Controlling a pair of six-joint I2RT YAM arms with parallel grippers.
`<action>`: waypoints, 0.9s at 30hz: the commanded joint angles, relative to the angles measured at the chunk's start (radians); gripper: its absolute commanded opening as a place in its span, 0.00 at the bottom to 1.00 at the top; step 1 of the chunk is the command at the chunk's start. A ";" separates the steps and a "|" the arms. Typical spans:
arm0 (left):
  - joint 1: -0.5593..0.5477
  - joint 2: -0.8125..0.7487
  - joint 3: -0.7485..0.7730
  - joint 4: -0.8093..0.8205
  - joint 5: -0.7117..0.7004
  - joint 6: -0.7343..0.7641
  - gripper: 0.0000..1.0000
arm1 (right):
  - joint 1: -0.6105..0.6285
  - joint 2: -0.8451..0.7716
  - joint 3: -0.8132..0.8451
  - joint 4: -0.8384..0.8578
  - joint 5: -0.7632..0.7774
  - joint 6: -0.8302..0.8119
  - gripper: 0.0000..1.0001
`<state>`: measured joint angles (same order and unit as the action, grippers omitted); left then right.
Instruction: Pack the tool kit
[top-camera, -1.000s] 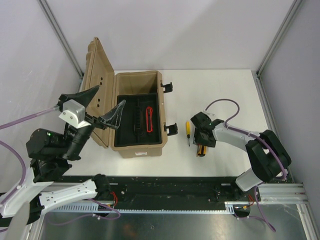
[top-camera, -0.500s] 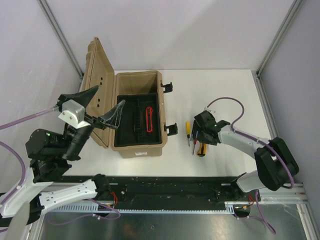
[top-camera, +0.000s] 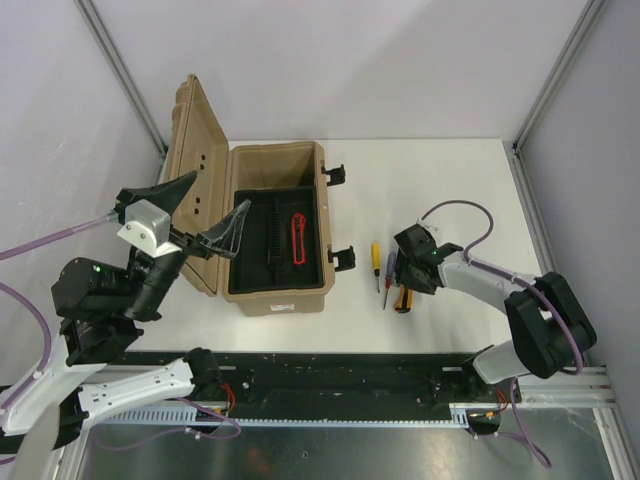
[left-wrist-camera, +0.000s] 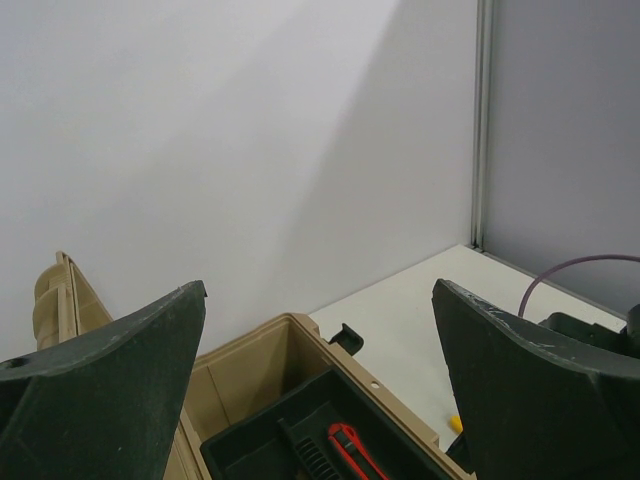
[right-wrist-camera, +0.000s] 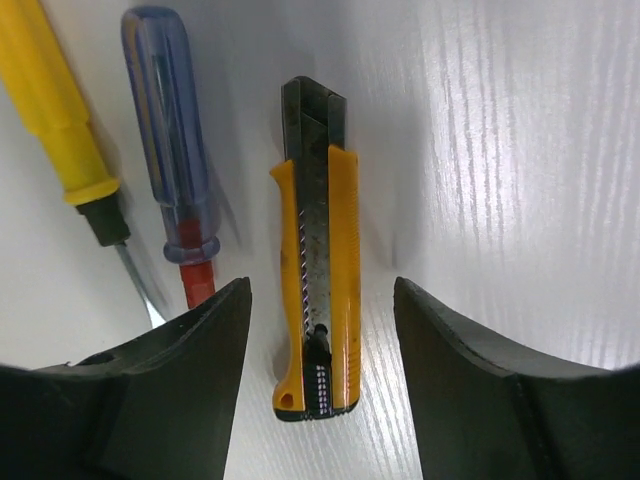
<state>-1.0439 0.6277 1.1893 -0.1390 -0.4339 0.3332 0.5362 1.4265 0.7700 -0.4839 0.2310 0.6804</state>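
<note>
The tan tool box (top-camera: 275, 232) stands open, lid tilted left, with a black tray holding a red utility knife (top-camera: 297, 237), also in the left wrist view (left-wrist-camera: 352, 448). On the table right of it lie a yellow-handled screwdriver (top-camera: 376, 260) (right-wrist-camera: 58, 130), a blue-handled screwdriver (top-camera: 389, 272) (right-wrist-camera: 165, 170) and an orange utility knife (top-camera: 402, 299) (right-wrist-camera: 320, 290). My right gripper (top-camera: 410, 272) (right-wrist-camera: 320, 350) is open, low over the table, its jaws either side of the orange knife without touching it. My left gripper (top-camera: 205, 215) (left-wrist-camera: 320, 400) is open and empty, raised left of the box.
The box's two black latches (top-camera: 335, 175) (top-camera: 345, 257) stick out on its right side. The box lid (top-camera: 195, 175) stands up at the left. Frame posts and grey walls bound the white table (top-camera: 450, 190).
My right gripper moved slightly right and toward the near edge, coming off the tools, so the blue screwdriver and orange knife show more; it now straddles the knife. The left arm has not moved.
</note>
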 joint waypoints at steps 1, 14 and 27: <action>0.005 0.002 -0.001 0.036 0.004 0.020 0.99 | -0.002 0.057 -0.005 0.043 -0.020 0.004 0.60; 0.005 -0.006 0.013 0.036 0.006 0.023 0.99 | 0.005 0.026 0.022 -0.006 0.064 0.016 0.19; 0.005 -0.004 0.036 0.038 0.013 0.034 0.99 | 0.031 -0.123 0.400 -0.065 0.005 -0.067 0.17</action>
<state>-1.0439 0.6273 1.1904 -0.1387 -0.4335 0.3420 0.5419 1.3384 1.0290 -0.5701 0.2714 0.6487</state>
